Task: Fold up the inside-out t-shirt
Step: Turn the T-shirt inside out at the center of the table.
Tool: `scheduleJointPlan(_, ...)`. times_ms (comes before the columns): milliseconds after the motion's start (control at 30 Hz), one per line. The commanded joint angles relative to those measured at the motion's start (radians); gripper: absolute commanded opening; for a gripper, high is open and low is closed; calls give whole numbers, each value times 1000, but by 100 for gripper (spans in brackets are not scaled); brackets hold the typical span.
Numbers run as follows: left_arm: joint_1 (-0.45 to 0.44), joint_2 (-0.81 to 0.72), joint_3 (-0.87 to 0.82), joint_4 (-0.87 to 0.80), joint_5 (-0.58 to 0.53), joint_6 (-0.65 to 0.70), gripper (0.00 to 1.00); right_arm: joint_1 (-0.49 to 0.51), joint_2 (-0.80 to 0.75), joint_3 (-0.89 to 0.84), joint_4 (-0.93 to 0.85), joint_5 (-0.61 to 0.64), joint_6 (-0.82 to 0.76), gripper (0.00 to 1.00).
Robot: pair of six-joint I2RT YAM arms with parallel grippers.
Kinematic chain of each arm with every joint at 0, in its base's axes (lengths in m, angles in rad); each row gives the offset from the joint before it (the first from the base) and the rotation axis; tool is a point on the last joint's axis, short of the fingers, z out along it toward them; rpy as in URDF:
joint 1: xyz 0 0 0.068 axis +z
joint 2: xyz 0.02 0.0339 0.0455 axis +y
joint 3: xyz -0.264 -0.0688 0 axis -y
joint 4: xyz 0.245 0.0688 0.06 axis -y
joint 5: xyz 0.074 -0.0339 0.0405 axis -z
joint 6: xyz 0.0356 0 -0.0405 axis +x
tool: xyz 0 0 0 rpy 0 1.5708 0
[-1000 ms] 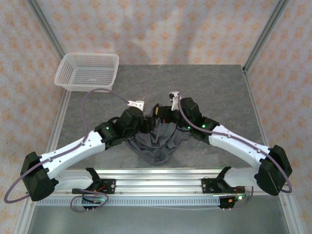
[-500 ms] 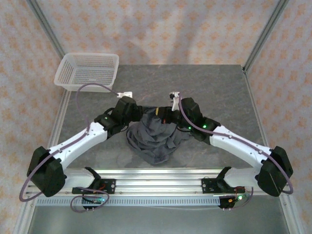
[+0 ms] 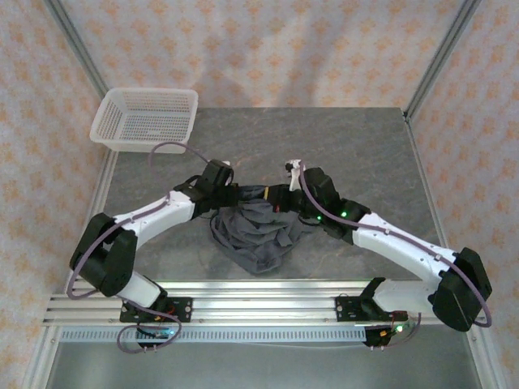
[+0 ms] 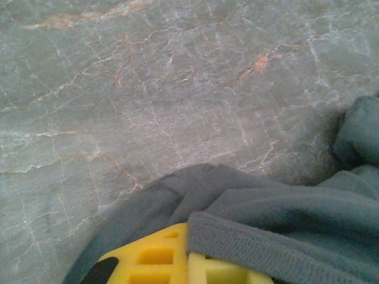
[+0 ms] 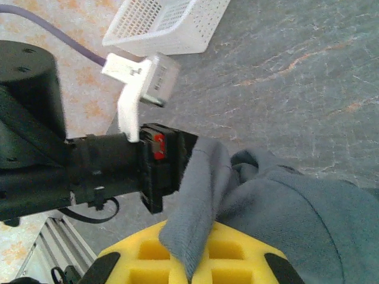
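Observation:
The inside-out t-shirt (image 3: 258,237) lies as a bunched dark grey heap on the table's near middle. My left gripper (image 3: 253,194) and right gripper (image 3: 277,197) face each other at its far edge. In the left wrist view, the left gripper (image 4: 189,251) is shut on a ribbed hem of the t-shirt (image 4: 278,213), which crosses its yellow fingers (image 4: 151,257). In the right wrist view, the right gripper (image 5: 200,260) is shut on a raised fold of the t-shirt (image 5: 284,207), with the left gripper's black body (image 5: 163,165) right beside it.
A white mesh basket (image 3: 146,118) stands at the table's far left corner, also seen as a basket (image 5: 169,23) in the right wrist view. The grey stone table (image 3: 357,146) stretches behind the shirt. A metal rail (image 3: 259,296) runs along the near edge.
My left gripper has moved down to the shirt's far edge and closed on the hem. The right arm has barely moved. The heap has spread slightly.

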Motion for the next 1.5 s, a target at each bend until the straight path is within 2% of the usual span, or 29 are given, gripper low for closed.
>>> scheduleJointPlan(0,38,-117,-6,-57,36,-18,0,-24,-76,-23,48,71,43,0)
scheduleJointPlan(100,51,-251,12,-79,128,-35,0,-116,-116,-141,145,47,153,1)
scheduleJointPlan(200,56,-362,49,-135,136,-39,0,-212,-141,-285,276,6,219,8)
scheduleJointPlan(300,59,-413,92,-185,155,-24,0,-225,-153,-332,277,-33,186,14)
scheduleJointPlan(367,59,-415,105,-197,199,-23,0,-224,-167,-316,271,-131,175,26)
scheduleJointPlan(400,59,-413,109,-200,220,-25,0,-217,-179,-308,275,-169,173,36)
scheduleJointPlan(467,57,-404,108,-203,238,-37,0,-171,-215,-280,251,-167,129,46)
scheduleJointPlan(600,57,-411,100,-203,244,-50,0,15,-259,-197,148,37,-101,57)
scheduleJointPlan(733,56,-432,103,-205,255,-58,0,85,-162,-48,4,138,-310,72)
scheduleJointPlan(900,56,-445,104,-220,246,-57,0,144,63,176,-141,147,-455,76)
scheduleJointPlan(1000,56,-448,102,-222,245,-62,0,180,180,271,-176,239,-480,74)
scheduleJointPlan(1033,56,-451,101,-223,245,-62,0,180,213,291,-180,278,-480,69)
scheduleJointPlan(1133,56,-457,104,-238,232,-57,0,180,279,306,-162,378,-491,42)
scheduleJointPlan(1200,56,-461,105,-247,224,-50,0,183,302,314,-164,319,-493,39)
scheduleJointPlan(1267,56,-462,108,-253,221,-45,0,187,317,317,-166,262,-479,43)
scheduleJointPlan(1333,56,-461,105,-251,219,-43,0,190,323,320,-165,252,-459,55)
scheduleJointPlan(1467,56,-454,106,-244,225,-47,0,191,302,303,-114,207,-433,62)
